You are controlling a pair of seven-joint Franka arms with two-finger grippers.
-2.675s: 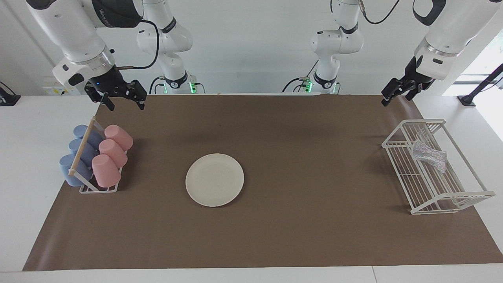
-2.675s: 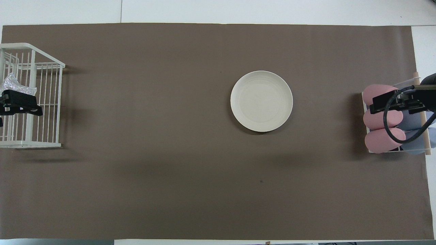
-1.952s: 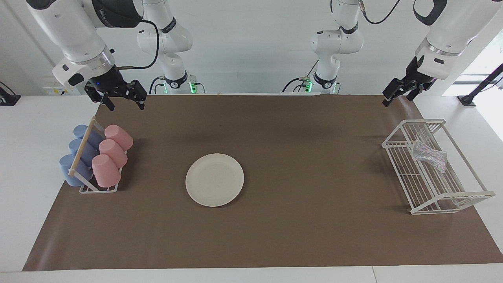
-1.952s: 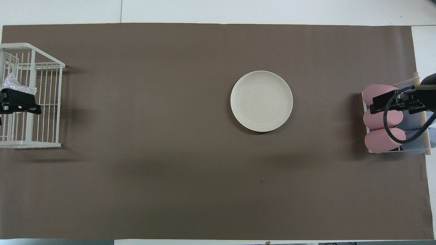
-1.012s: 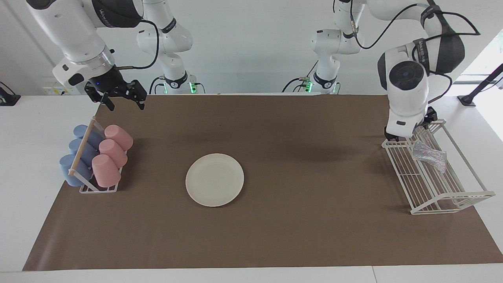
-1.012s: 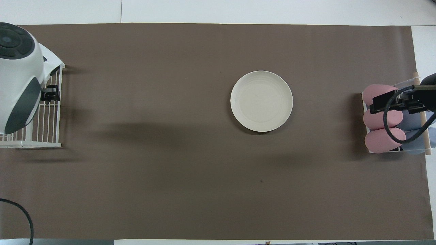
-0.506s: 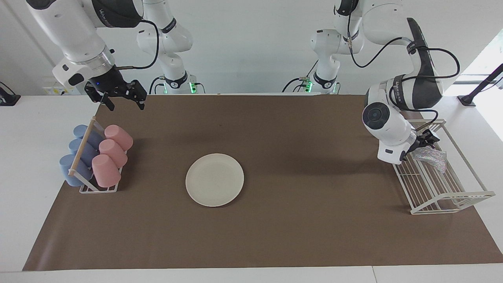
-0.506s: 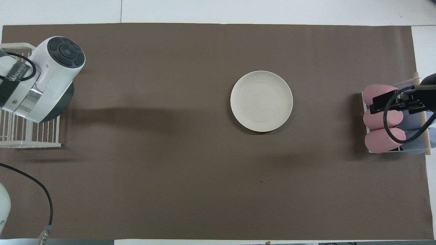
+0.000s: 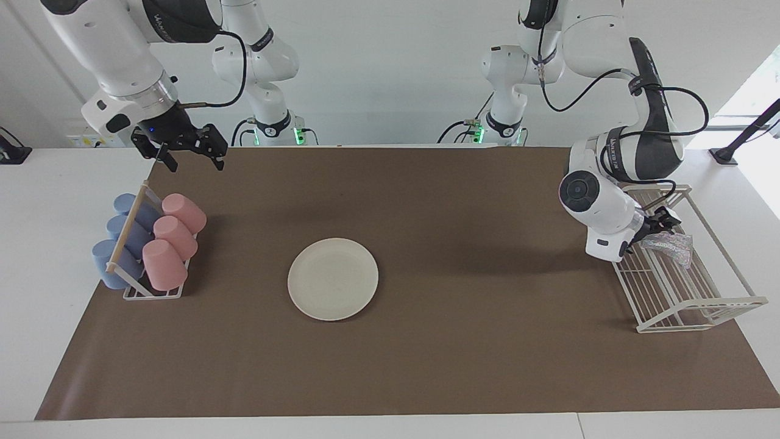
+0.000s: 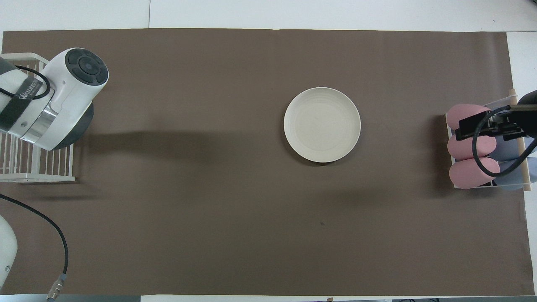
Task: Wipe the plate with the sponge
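Observation:
The cream-white plate [image 9: 333, 278] [image 10: 322, 124] lies flat on the brown mat, near the middle of the table. The silvery speckled sponge [image 9: 671, 244] rests inside the white wire rack [image 9: 701, 323] at the left arm's end of the table. My left gripper [image 9: 660, 227] is down in the rack with its black fingers at the sponge's nearer end, and they look open. In the overhead view the left arm's wrist hides the sponge and that gripper. My right gripper [image 9: 186, 152] [image 10: 482, 126] hangs open and empty over the cup rack.
A small rack with pink cups [image 9: 173, 235] [image 10: 465, 176] and blue cups [image 9: 122, 244] lying on their sides stands at the right arm's end. The white wire rack [image 10: 37, 178] sits at the mat's edge. The brown mat [image 9: 487, 353] covers most of the table.
The left arm has swung down from high above the table's end into the wire rack, bringing its gripper to the sponge. The right arm, plate and cups have not moved.

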